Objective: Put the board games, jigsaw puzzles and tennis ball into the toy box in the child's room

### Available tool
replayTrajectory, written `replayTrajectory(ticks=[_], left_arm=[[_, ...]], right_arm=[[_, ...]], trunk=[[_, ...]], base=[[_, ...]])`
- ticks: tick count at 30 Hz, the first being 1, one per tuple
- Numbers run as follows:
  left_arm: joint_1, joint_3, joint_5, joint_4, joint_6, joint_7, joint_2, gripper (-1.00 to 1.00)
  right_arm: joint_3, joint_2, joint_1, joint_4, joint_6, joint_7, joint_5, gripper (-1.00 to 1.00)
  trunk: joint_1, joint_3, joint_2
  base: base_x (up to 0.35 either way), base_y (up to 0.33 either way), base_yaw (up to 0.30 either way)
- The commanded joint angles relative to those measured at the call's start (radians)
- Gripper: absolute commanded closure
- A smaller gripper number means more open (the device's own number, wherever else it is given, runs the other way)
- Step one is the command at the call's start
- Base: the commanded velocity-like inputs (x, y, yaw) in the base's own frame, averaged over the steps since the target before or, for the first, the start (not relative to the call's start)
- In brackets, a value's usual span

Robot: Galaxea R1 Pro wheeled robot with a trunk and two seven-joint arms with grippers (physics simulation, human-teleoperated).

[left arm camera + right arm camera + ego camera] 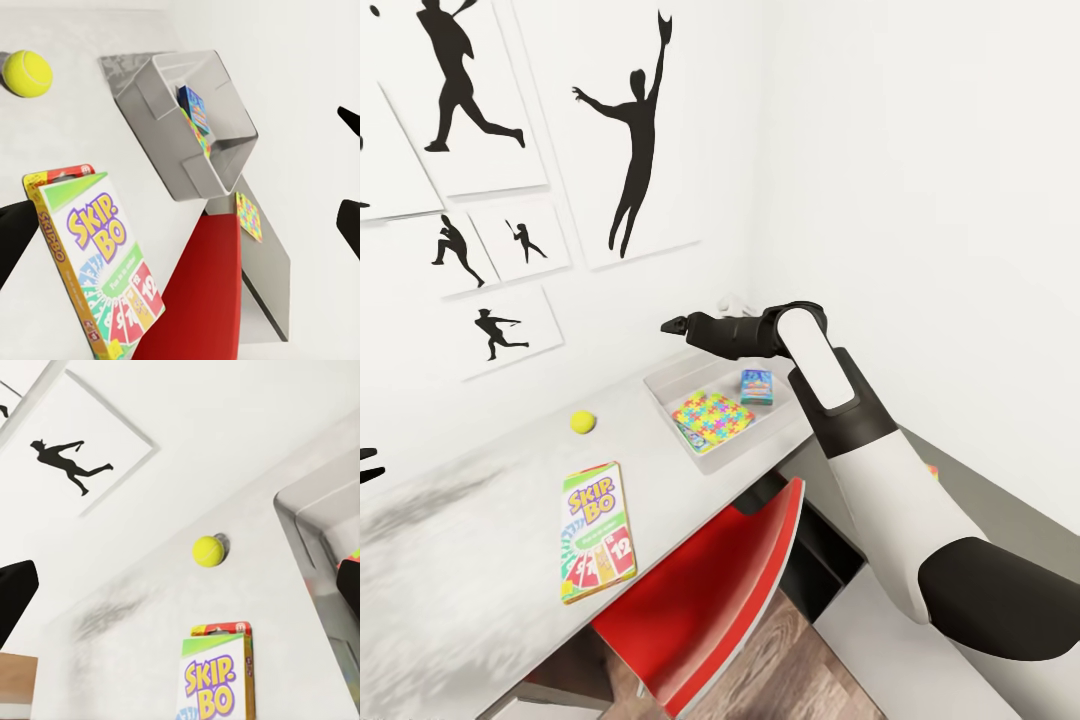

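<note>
The table (pixel 480 520) ran from the near left toward the far right corner of the room, its pale top carrying most of the toys in sight. Above it the right arm reached across from the near right, and the right gripper (pixel 672 325) hung in the air over the far edge of the toy box (pixel 660 395), touching nothing; in the right wrist view its two dark fingers (pixel 15 592) stood wide apart with nothing between them, so it was released and empty. The left gripper's dark fingers (pixel 15 236) likewise sat spread at opposite edges of the left wrist view, holding nothing. The toy box sat at the far right of the tabletop, with one jigsaw puzzle (pixel 712 415) lying flat inside it and one small blue board game (pixel 756 386) beside that, nearer the right wall. One Skip-Bo board game (pixel 598 530) lay flat on the near left part of the table, its long axis running near to far. One tennis ball (pixel 582 422) rested between that box and the wall, well apart from the toy box.
</note>
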Motion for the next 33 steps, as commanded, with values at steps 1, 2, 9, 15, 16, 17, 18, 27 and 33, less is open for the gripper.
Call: replayTrajectory(ticks=[1, 2, 9, 15, 16, 17, 18, 27, 33], left_arm=[[-0.001, 0.000, -0.001, 0.000, 0.011, -0.005, 0.000, -1.00], [-0.001, 0.000, -0.001, 0.000, 0.011, -0.005, 0.000, -1.00], [-0.001, 0.000, -0.001, 0.000, 0.012, -0.005, 0.000, -1.00], [-0.001, 0.000, -0.002, 0.000, 0.012, -0.005, 0.001, -1.00], [-0.001, 0.000, -0.002, 0.000, 0.012, -0.005, 0.002, -1.00], [-0.001, 0.000, -0.002, 0.001, 0.012, -0.005, 0.002, -1.00], [-0.001, 0.000, -0.002, 0.001, 0.012, -0.005, 0.002, -1.00], [-0.001, 0.000, -0.002, 0.001, 0.012, -0.005, 0.002, -1.00], [-0.001, 0.000, -0.002, 0.001, 0.012, -0.005, 0.002, -1.00]], right_arm=[[0.000, 0.000, -0.001, -0.001, 0.001, -0.010, -0.010, -1.00], [0.000, 0.000, -0.001, 0.000, 0.001, -0.010, -0.011, -1.00], [-0.004, 0.000, -0.001, -0.002, 0.001, -0.011, -0.014, -1.00], [-0.003, 0.000, -0.001, -0.001, 0.001, -0.011, -0.014, -1.00], [-0.002, 0.000, -0.001, -0.001, 0.001, -0.011, -0.014, -1.00], [-0.002, 0.000, -0.001, 0.000, 0.001, -0.011, -0.013, -1.00], [-0.001, 0.000, -0.001, 0.000, 0.001, -0.011, -0.012, -1.00], [0.002, 0.000, -0.001, 0.002, 0.001, -0.012, -0.010, -1.00], [0.003, 0.000, -0.001, 0.002, 0.001, -0.044, -0.010, -1.00]], trunk=[[0.001, -0.002, -0.002], [0.001, -0.002, -0.002], [0.001, -0.002, -0.002], [0.001, -0.002, -0.002], [0.001, -0.002, -0.002], [0.001, -0.002, -0.002], [0.001, -0.002, -0.002], [0.001, -0.002, -0.002], [0.001, -0.002, -0.002]], base=[[-0.006, 0.001, 0.000], [-0.035, 0.001, 0.000], [-0.072, 0.033, 0.000], [-0.042, 0.026, 0.000], [-0.088, 0.075, 0.000], [-0.075, 0.095, 0.000], [-0.048, 0.081, 0.000], [-0.044, 0.075, 0.000], [-0.094, 0.223, 0.000]])
